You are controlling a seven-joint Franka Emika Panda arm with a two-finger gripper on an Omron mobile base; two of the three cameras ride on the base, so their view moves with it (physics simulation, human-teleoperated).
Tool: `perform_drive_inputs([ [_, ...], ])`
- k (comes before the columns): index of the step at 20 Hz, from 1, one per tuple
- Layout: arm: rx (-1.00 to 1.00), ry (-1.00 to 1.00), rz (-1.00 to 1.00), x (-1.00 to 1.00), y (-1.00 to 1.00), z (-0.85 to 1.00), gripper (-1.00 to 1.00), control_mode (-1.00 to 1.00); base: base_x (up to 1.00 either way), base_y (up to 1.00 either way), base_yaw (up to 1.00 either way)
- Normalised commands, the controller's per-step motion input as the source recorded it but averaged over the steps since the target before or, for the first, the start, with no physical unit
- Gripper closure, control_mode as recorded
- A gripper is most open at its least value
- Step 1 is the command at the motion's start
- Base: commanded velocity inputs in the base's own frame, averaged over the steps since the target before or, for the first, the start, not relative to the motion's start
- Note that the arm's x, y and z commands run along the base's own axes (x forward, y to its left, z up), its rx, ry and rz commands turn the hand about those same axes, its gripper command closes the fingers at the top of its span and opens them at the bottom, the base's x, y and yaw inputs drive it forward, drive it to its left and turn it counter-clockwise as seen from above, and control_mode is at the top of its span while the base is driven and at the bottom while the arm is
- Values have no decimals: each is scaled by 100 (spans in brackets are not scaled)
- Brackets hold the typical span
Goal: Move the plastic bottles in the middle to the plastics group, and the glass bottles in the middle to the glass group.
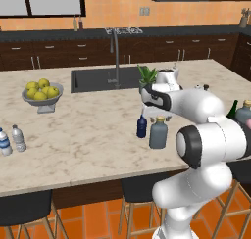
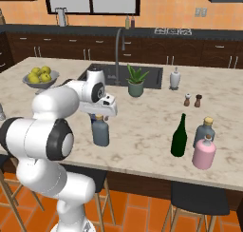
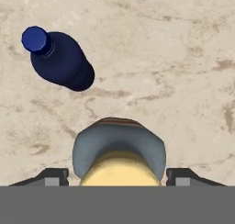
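My gripper (image 3: 117,175) hangs straight above the squat grey-blue bottle (image 1: 158,133) with the tan cork-like cap (image 3: 120,169), which stands upright in the middle of the marble island counter (image 1: 88,135); in the hand view my two finger tips (image 3: 53,176) flank the bottle's shoulders with a gap on either side, so my claw is spread wide and holds nothing. The small navy-blue bottle (image 1: 141,127) with its blue cap stands just beside it, apart from it. I judge the step in hand to be the pick of this glass bottle, with the grasp not yet made. The next move, as I see it, calls for a straight drop until my fingers bracket the neck or shoulders, then a firm close without nudging the navy bottle. The carry would go toward the glass group, the other grey-blue bottle (image 2: 205,130) and the pink bottle (image 2: 204,153), where the green wine bottle (image 2: 179,136) already stands near. The clear water bottles (image 1: 12,140) wait well apart at the counter's other end.
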Motion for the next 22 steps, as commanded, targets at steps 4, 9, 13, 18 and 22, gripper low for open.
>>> perform_drive_inputs([
  [4, 0, -1, 0, 6, 1, -12, 100, -100, 0, 0, 0],
  [9, 0, 0, 2, -38, -56, 21, 100, -100, 0, 0, 0],
  [13, 0, -14, 0, -54, -88, 36, 100, -100, 0, 0, 0],
  [18, 0, -15, 0, -26, -95, 15, 100, -100, 0, 0, 0],
  [22, 0, -2, 0, -3, -90, 0, 100, -100, 0, 0, 0],
])
